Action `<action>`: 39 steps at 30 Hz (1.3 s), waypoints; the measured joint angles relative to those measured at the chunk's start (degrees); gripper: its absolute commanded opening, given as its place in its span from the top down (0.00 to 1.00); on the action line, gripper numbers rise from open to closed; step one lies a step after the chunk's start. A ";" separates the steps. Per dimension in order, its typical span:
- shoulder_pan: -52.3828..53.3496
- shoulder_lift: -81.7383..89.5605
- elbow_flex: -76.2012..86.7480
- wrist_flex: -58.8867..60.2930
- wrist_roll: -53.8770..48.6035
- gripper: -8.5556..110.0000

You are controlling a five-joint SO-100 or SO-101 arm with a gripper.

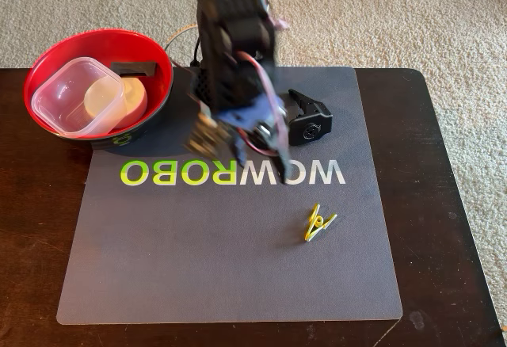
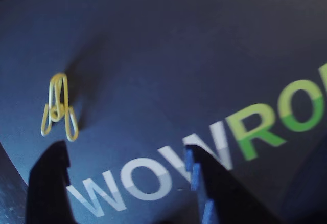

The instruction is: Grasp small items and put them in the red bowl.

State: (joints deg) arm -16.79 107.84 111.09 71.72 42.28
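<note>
Fixed view, setting: a dark wooden counter [image 1: 451, 204] on carpet, covered by a grey mat [image 1: 198, 268] with the printed word WOWROBO.
Fixed view, red bowl [image 1: 47, 70]: upper left of the frame, already holding a clear square tub [image 1: 59, 97], a white round dish [image 1: 131, 97] and a black part [image 1: 135, 68].
Fixed view, clothespin [image 1: 318, 223]: yellow-green, lying alone on the mat, lower right of centre, well apart from the bowl.
Fixed view, arm: black, blurred, at upper centre; the tool [image 1: 238, 145] hangs above the lettering, up and left of the clothespin.
Fixed view, other black piece [image 1: 309, 119]: on the mat just right of the arm.
Wrist view, clothespin [image 2: 59, 106]: left of the frame, above the tool's left finger.
Wrist view, tool [image 2: 127, 170]: jaws spread wide, nothing between them, only mat lettering.
Step in hand: likely the approach to the clothespin, not yet grasped.
Next move: probably shift toward the clothespin until it lies between the jaws, descend, then close.
</note>
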 measured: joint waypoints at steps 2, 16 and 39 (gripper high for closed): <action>-4.39 -0.97 3.96 -4.75 -2.81 0.68; -7.12 -19.16 -5.80 -17.93 -20.04 0.70; -6.33 -27.77 -8.35 -18.28 -21.71 0.85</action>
State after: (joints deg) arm -23.12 80.07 102.74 53.44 20.57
